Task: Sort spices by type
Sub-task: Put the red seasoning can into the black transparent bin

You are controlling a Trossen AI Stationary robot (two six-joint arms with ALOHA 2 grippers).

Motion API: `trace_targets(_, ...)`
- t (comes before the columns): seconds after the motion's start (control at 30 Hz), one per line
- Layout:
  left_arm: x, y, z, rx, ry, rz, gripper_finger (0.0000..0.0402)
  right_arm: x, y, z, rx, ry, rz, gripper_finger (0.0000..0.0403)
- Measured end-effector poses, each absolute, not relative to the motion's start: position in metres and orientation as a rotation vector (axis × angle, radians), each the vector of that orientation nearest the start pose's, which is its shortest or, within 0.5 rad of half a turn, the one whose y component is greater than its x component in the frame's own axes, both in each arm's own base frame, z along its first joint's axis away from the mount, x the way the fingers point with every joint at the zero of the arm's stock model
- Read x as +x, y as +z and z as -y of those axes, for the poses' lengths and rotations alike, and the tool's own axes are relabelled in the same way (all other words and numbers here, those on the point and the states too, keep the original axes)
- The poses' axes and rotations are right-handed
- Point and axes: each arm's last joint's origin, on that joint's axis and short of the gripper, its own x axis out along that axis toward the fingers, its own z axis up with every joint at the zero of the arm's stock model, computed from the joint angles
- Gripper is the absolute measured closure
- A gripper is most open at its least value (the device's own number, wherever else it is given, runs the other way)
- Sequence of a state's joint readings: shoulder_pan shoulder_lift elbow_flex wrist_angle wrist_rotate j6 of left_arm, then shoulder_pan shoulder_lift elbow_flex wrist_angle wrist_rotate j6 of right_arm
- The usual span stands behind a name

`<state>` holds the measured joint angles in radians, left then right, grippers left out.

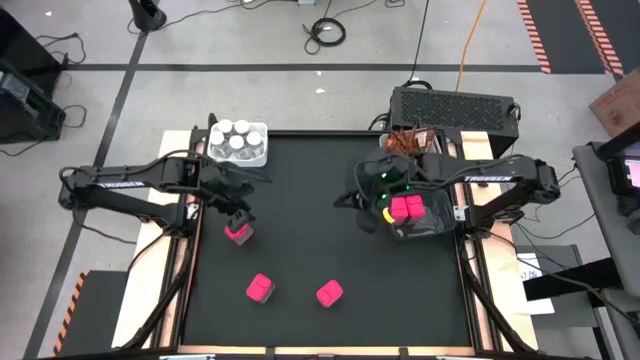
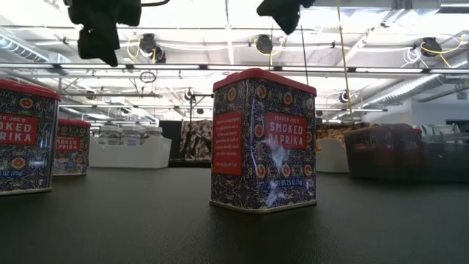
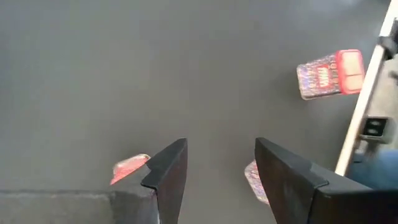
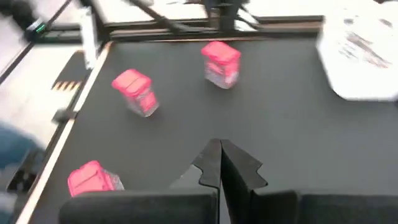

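three pink-lidded smoked paprika tins (image 1: 239,232) stand upright and well apart on the black mat, one near its left side, two (image 1: 260,288) (image 1: 329,293) nearer the front edge; two more pink tins (image 1: 406,208) sit in the dark bin at right; white-capped clear jars (image 1: 237,139) fill the white bin at back left; orange-brown sachets (image 1: 408,142) lie at back right

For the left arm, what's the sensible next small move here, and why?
Probably lower the left gripper onto the pink tin beneath it and close: its fingers stand open and empty above the mat, while two pink tins already sit in the dark bin.
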<state>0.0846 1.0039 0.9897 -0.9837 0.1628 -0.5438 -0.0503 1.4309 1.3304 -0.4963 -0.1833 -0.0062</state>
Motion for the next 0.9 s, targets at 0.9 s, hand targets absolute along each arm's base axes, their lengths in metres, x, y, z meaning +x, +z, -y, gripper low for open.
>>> trace_targets(0.9,0.101,0.284,-0.003,-0.366,0.155,-0.572,0.0210,0.497,0.282,-0.102,-0.115,0.473,-0.501,0.0322)
